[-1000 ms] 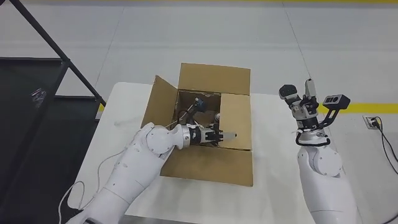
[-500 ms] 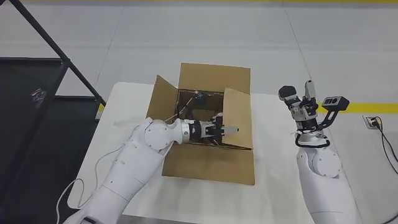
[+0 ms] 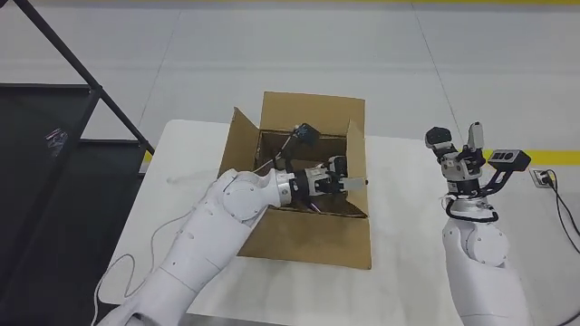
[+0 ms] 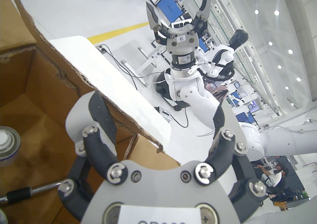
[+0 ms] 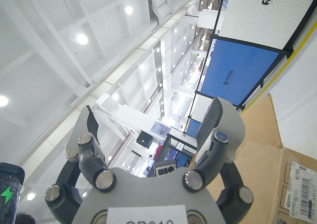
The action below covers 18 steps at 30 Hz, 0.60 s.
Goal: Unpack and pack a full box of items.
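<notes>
Top view: left gripper [image 3: 352, 182] spread wide, empty, over the open brown cardboard box [image 3: 308, 240], a flap just beside its fingertips. Right gripper [image 3: 458, 139] splayed, empty, well apart from the box.

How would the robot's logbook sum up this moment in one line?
box: open, on table | left gripper: open, at flap | right gripper: open, raised, apart from box

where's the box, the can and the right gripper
box [image 3: 308, 235], top view, front wall
can [image 4: 7, 143], left wrist view, its lid
right gripper [image 4: 178, 4], left wrist view, between fingertips
</notes>
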Each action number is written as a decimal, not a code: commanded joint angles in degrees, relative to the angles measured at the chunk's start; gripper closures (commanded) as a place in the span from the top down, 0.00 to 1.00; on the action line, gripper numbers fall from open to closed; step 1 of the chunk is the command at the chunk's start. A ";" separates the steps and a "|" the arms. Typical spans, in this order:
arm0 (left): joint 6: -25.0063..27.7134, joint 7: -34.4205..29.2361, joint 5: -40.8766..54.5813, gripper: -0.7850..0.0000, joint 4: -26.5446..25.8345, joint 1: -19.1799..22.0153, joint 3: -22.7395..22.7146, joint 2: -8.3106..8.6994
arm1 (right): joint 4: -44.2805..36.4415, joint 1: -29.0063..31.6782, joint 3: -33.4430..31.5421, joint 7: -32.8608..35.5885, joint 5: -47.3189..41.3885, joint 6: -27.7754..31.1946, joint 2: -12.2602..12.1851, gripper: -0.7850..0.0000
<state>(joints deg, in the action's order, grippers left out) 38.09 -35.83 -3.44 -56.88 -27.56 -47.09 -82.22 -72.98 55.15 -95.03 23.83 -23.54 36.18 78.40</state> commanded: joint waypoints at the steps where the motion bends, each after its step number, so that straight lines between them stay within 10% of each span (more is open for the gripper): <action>1: 0.44 0.97 0.57 1.00 1.60 0.98 1.36 -0.86 | -0.49 0.72 -0.57 -0.23 -0.50 0.47 -0.12 1.00; 18: 4.88 13.20 -3.68 1.00 13.59 5.60 10.93 -8.68 | -3.16 6.22 -5.38 -3.43 -3.89 2.86 -1.05 1.00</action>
<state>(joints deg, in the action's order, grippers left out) 42.81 -22.79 -7.41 -43.88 -22.09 -36.50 -90.47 -76.10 61.26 -100.30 20.65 -27.34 39.01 77.37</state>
